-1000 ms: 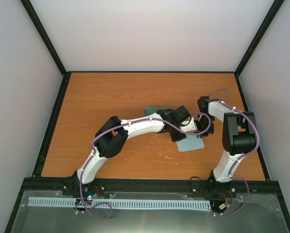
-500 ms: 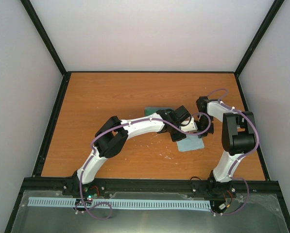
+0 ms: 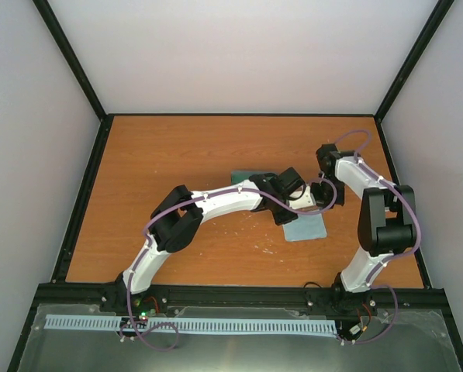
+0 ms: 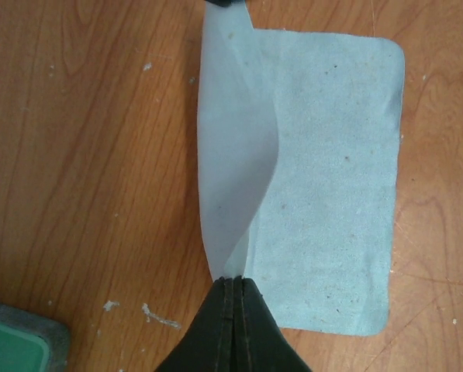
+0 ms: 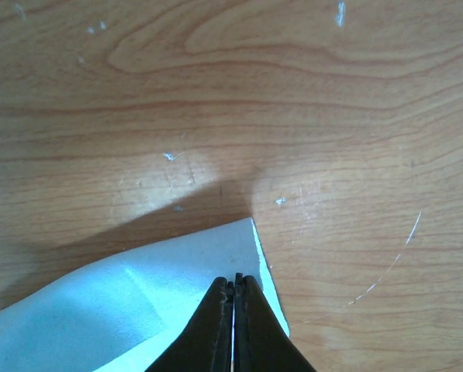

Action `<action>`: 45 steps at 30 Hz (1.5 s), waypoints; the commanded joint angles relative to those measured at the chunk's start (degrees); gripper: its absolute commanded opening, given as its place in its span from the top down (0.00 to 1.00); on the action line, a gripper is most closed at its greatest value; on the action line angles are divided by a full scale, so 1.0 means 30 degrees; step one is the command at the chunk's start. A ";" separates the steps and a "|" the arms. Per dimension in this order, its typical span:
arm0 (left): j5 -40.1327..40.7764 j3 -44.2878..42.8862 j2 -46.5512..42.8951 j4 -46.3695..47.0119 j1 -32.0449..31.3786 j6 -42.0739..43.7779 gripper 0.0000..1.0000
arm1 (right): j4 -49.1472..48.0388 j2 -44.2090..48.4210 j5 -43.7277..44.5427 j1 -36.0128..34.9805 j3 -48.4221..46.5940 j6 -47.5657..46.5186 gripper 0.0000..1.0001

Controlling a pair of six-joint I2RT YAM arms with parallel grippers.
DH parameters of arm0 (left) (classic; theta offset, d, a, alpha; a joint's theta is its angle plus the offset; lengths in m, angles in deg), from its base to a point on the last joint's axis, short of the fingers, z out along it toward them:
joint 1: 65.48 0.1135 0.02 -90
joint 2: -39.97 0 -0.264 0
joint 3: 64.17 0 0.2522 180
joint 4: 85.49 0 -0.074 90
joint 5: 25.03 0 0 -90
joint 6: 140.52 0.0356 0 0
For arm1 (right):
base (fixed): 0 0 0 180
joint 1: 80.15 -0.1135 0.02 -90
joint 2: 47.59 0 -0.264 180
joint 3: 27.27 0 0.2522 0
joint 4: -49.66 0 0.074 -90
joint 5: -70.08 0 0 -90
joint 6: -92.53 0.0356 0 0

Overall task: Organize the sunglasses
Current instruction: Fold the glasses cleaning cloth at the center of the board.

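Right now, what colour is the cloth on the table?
The cloth is plain pale blue, no pattern; it shows best in the left wrist view.

place: robot lab cell | signs: white walls (image 3: 239, 54); black frame (image 3: 70, 62); wood tabletop (image 3: 161, 155); arms (image 3: 215, 203) bolted at near edge

The table (image 3: 177, 155) is orange-brown with a darker wood-grain pattern and scattered white flecks. The cloth (image 4: 332, 155) is pale blue with small dark specks; its turned-up underside is a paler, smoother blue-white. The case (image 4: 14, 349) has a grey-blue border and a green centre. The fingers of the left gripper (image 4: 233, 283) and the right gripper (image 5: 233, 285) are black. The left arm (image 3: 215, 203) and the right arm (image 3: 363, 182) have white links and black joints. The cables (image 3: 324, 203) are purple. The enclosure walls (image 3: 247, 54) are off-white, with black frame bars (image 3: 68, 58).
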 commanded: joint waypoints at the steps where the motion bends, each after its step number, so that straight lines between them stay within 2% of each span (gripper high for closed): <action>1: 0.0286 -0.0193 -0.1030 -0.0113 0.0013 -0.0094 0.99 | 0.0426 0.0650 -0.0101 -0.0073 0.0516 0.0350 0.97; 18: -0.0333 0.2306 -0.2315 0.0511 -0.0919 -0.0109 1.00 | 0.0367 0.2964 -0.0796 -0.0073 0.3054 0.0832 0.97; 24: -0.0349 0.2285 -0.2281 0.0619 -0.1385 -0.0181 0.99 | -0.0031 0.3280 -0.0755 -0.0073 0.3948 0.0861 0.97; 33: -0.0572 0.2565 -0.2181 0.0515 -0.1770 -0.0192 0.99 | -0.0867 0.2734 -0.0969 -0.0073 0.4242 0.0928 0.97; 38: -0.0761 0.3413 -0.2426 0.0659 -0.1770 -0.0136 0.99 | -0.1295 0.2117 -0.1204 -0.0073 0.4203 0.1141 0.91; 45: -0.1281 0.4054 -0.2448 0.0978 -0.1770 -0.0187 0.94 | -0.1495 0.1997 -0.0994 -0.0014 0.4112 0.1526 0.92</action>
